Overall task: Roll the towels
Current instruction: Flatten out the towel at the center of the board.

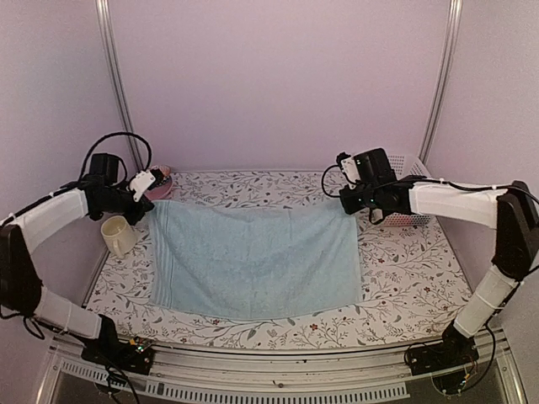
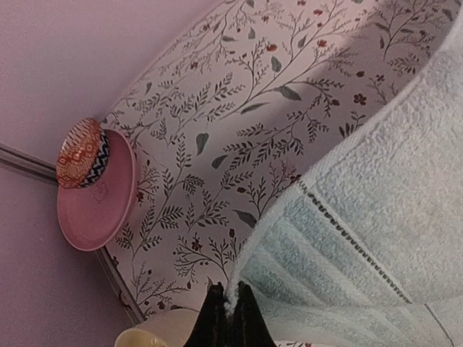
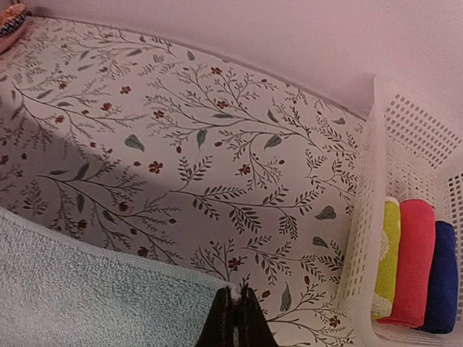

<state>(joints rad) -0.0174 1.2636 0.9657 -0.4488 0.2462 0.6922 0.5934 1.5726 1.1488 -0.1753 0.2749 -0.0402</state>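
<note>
Soft pinkish light is washing over everything. The table (image 1: 404, 278) is sitting centre stage, its top showing leafy sprigs and small red flowers. Behind the table a plain lilac back wall (image 1: 278, 76) is rising, with a left metal rail (image 1: 118, 84) and a right metal rail (image 1: 442, 76) climbing from the table's far corners. Plain side walls (image 1: 42, 101) are closing in beside the table, and an aluminium frame (image 1: 295, 362) is running along its near edge.

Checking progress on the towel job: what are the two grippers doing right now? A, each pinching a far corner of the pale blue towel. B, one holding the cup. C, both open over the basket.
A: the left gripper and the right gripper are each shut on a far corner of the spread pale blue towel.
</note>
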